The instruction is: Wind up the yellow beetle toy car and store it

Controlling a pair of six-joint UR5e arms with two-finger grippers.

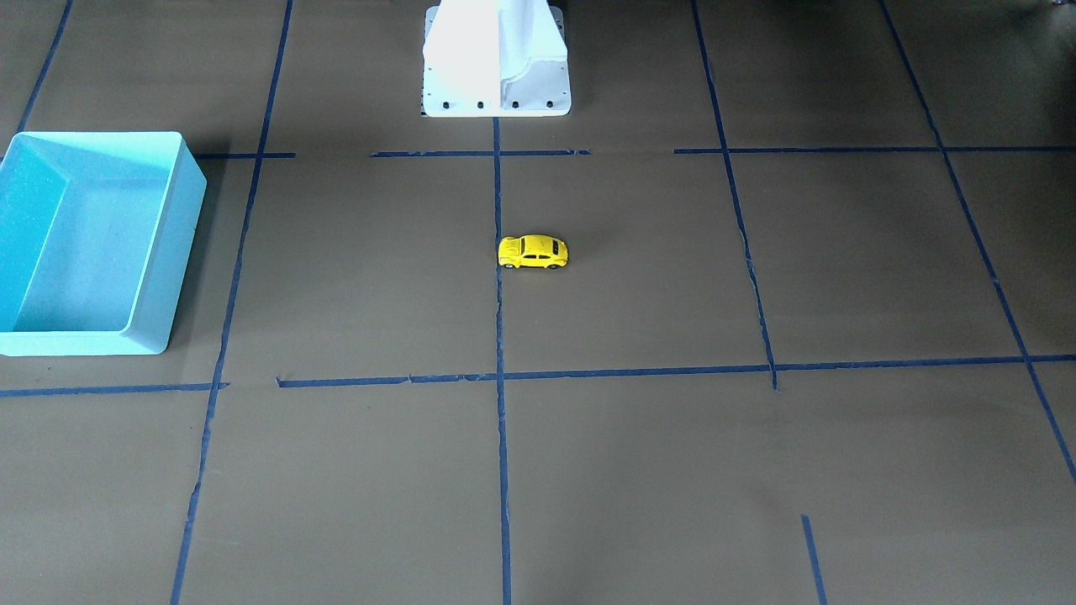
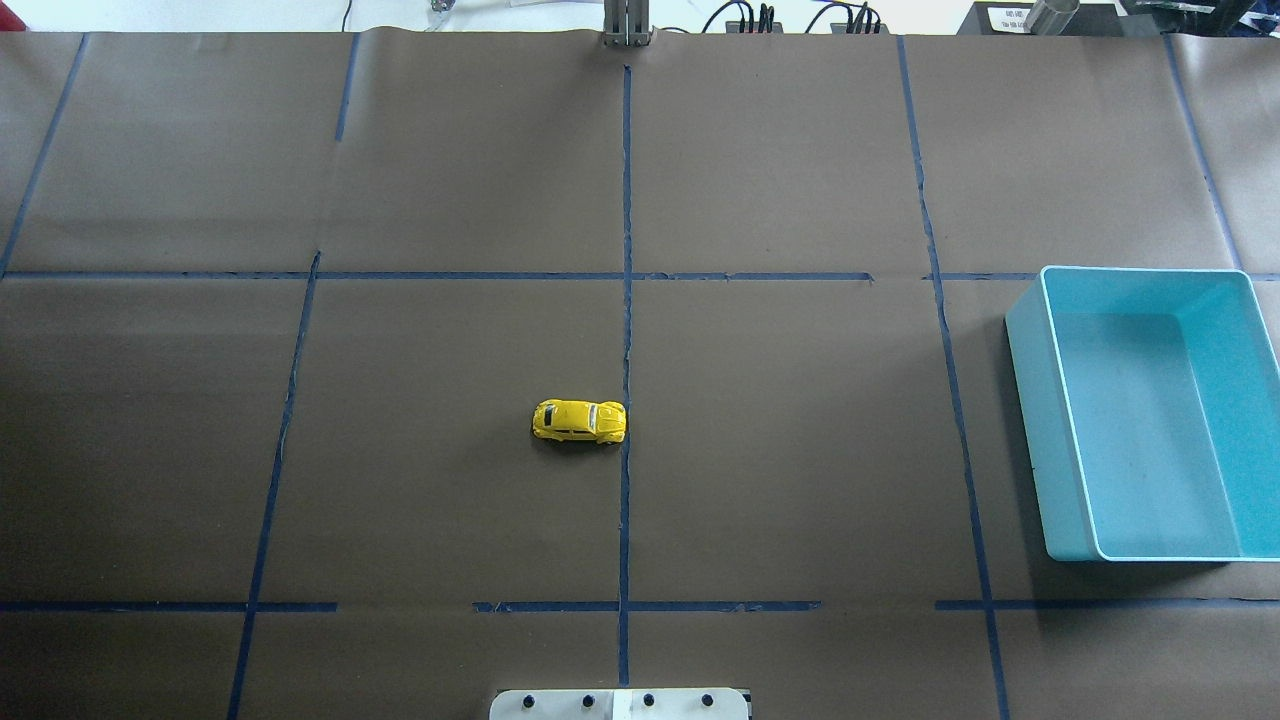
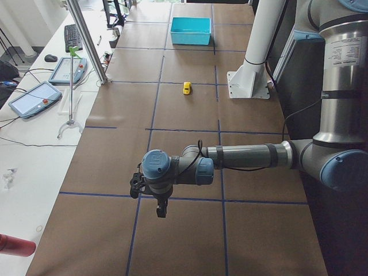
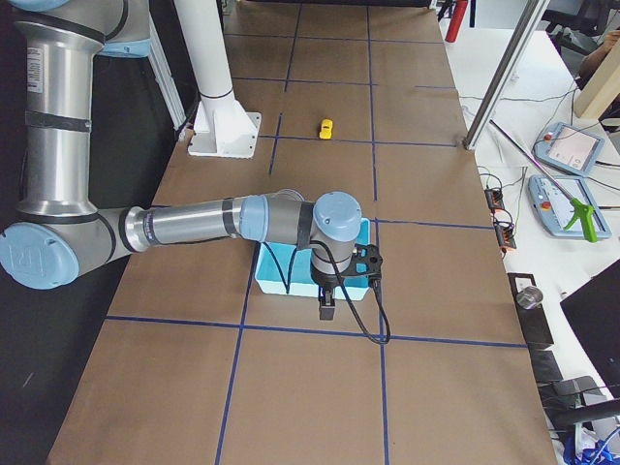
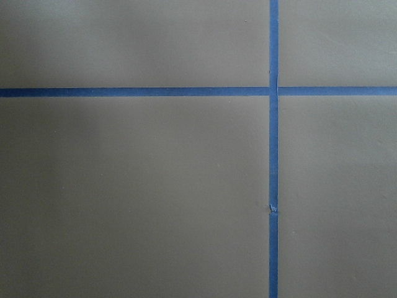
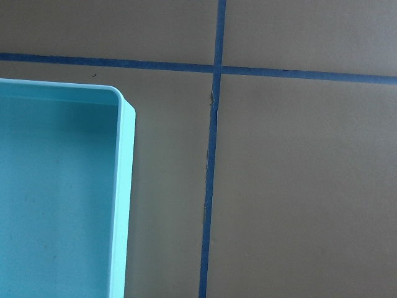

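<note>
The yellow beetle toy car (image 1: 533, 252) sat on its wheels mid-table (image 1: 672, 470), just beside the centre tape line (image 1: 501, 437), well apart from the light blue bin (image 1: 172, 252). The left pincer (image 3: 160, 210) hung above the table and the right pincer (image 4: 326, 310) above the bin's edge; whether they were spread or pressed together, I couldn't tell.

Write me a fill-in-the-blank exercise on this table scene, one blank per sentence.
1. The yellow beetle toy car stands upright on its ____.
2. The light blue bin holds ____.
3. The light blue bin lies on the robot's ____ side of the table.
Missing words: wheels; nothing; right.
</note>
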